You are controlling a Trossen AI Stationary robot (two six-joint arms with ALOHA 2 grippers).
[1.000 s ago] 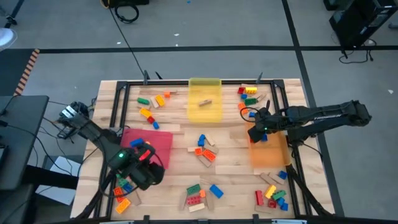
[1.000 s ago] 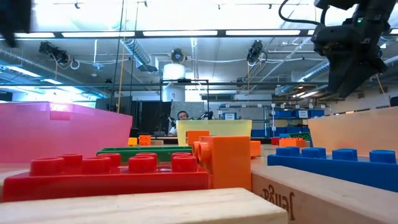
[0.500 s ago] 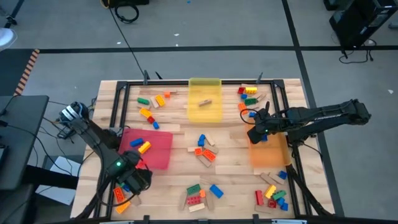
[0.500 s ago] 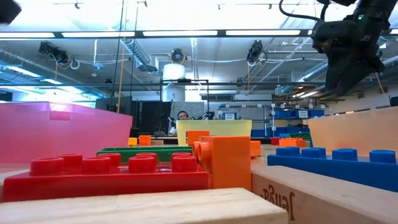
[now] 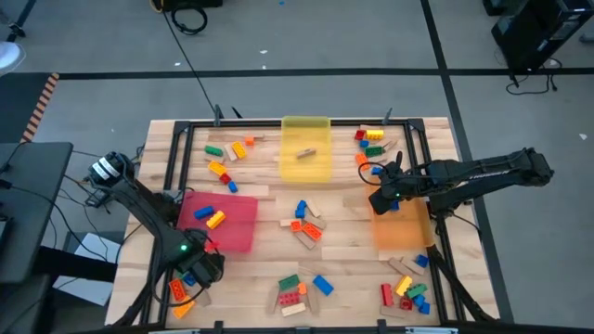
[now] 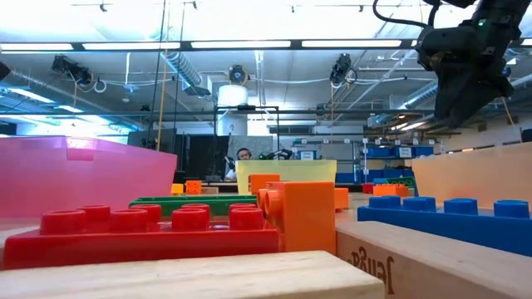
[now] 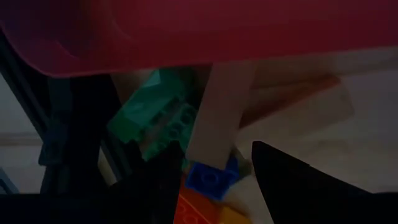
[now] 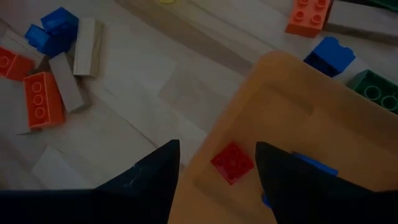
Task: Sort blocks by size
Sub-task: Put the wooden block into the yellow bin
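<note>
Studded bricks and tan wooden blocks lie in heaps about the table. My left gripper (image 5: 199,269) points down, open, over the heap at the near left corner (image 5: 182,293). In its wrist view a small blue brick (image 7: 208,177) lies between its fingers (image 7: 214,162), under the end of a tan wooden block (image 7: 217,118) and beside a green brick (image 7: 158,124). My right gripper (image 5: 382,197) hangs open over the far left corner of the orange tray (image 5: 406,237); below its fingers (image 8: 217,146) a small red brick (image 8: 231,163) lies in that tray.
The red tray (image 5: 237,223), with a yellow and a blue brick in it, stands just beyond my left gripper. A yellow tray (image 5: 306,153) is at the far middle. More block heaps lie at the middle (image 5: 304,223), near middle (image 5: 297,289), near right (image 5: 408,292) and far corners.
My left gripper has gone from above the red tray toward the table's near left corner and down over the block heap there, turning about as it went. Its fingers have stayed apart. The right arm has kept still.
</note>
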